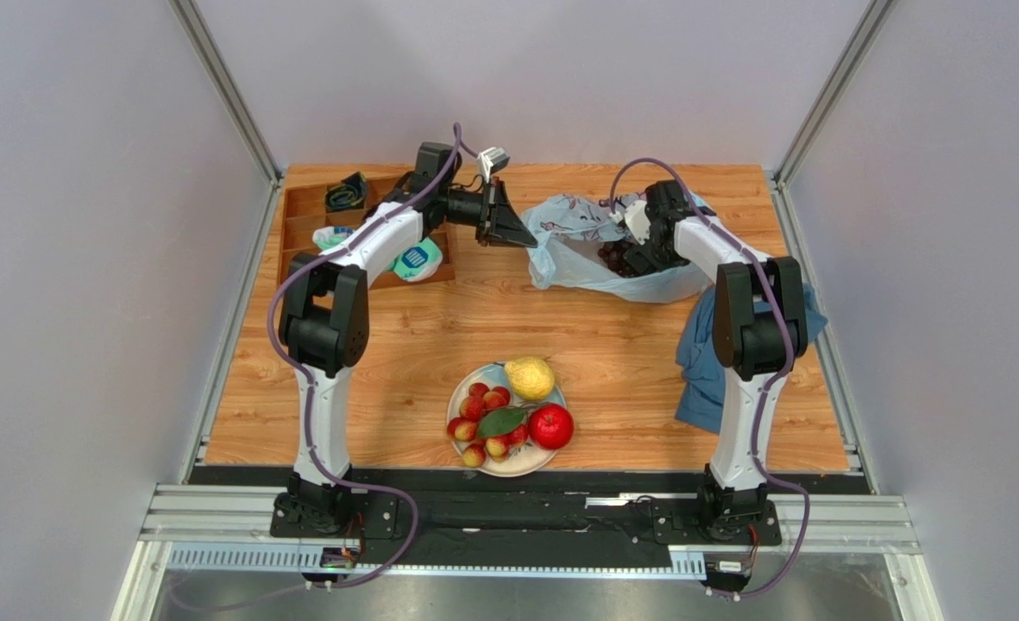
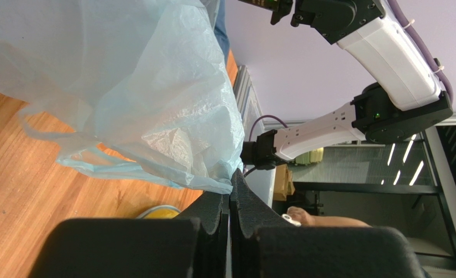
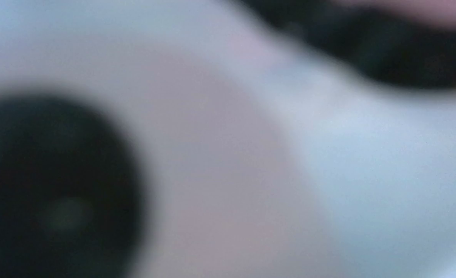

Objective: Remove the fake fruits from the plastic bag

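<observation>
**Overhead view**
- Tabletop (image 1: 385,349): light wood planks.
- Plastic bag (image 1: 577,265): thin, pale blue, crumpled, at the far right of middle. Its print is too small to read.
- Left fingers (image 1: 517,230): reach in from the left, pressed together on the bag's left edge.
- Right fingers (image 1: 631,249): sunk into the bag's open top from the right. I cannot tell how far apart they stand, or whether they hold anything. Dark shapes lie around them inside the bag.
- Plate (image 1: 460,388): near middle, well apart from the bag. It holds three items:
  - a yellow pear (image 1: 530,378) on the far side;
  - a red apple (image 1: 551,426) on the right;
  - a cluster of small red-and-yellow fruits (image 1: 478,424) with a green leaf (image 1: 501,421) on the left.
- Blue cloth (image 1: 700,369): at the right edge, beside the right arm.
- Wooden tray (image 1: 304,214): far left, with compartments.
- Teal-and-white soft packet: lying at the tray. The blue mark on its label is not legible.

**Left wrist view**
- Left fingers (image 2: 242,202): closed tight, with a fold of the bag (image 2: 126,87) pinched at their tips. The film billows above the tabletop (image 2: 15,174).
- Right arm (image 2: 387,46): white and black, seen beyond the bag.
- No lettering can be seen on this side of the bag.

**Right wrist view**
- Wholly out of focus: pale blue and pink blur with dark patches. Nothing can be told apart or read.
</observation>
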You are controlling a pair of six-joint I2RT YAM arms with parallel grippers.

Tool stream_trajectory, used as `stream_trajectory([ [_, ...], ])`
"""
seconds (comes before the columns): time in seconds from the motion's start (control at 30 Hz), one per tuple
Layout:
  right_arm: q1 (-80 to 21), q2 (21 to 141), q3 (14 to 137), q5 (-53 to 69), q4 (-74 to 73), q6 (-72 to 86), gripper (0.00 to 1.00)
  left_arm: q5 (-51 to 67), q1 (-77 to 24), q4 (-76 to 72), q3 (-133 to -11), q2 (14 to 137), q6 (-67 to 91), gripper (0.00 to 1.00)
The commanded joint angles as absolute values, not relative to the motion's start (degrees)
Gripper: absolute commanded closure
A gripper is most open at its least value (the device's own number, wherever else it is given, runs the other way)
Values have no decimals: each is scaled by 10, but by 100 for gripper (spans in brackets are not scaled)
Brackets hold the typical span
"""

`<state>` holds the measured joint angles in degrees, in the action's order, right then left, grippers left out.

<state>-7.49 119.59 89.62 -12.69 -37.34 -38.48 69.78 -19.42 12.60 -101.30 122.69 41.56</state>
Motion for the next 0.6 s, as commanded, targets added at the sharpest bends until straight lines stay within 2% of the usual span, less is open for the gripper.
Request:
stream_trajectory([
  [0.0, -69, 1218, 927, -119, -386, -404, 46, 703, -196, 128, -1007, 1192, 396, 100],
  [0.1, -69, 1159, 940, -70, -422, -377, 58, 702, -198, 130, -1017, 1195, 396, 100],
  [0.13, -71, 1140, 946, -35, -433, -367, 59, 700, -198, 130, -1025, 1197, 396, 100],
  [0.27, -78, 1036, 962, 77, -508, -317, 62, 697, -198, 127, -1052, 1216, 396, 100],
  [0.4, -93, 938, 926, 191, -541, -281, 62, 697, -198, 116, -1079, 1231, 406, 100],
  [0.57, -130, 829, 872, 235, -553, -265, 62, 700, -199, 102, -1111, 1244, 417, 100],
])
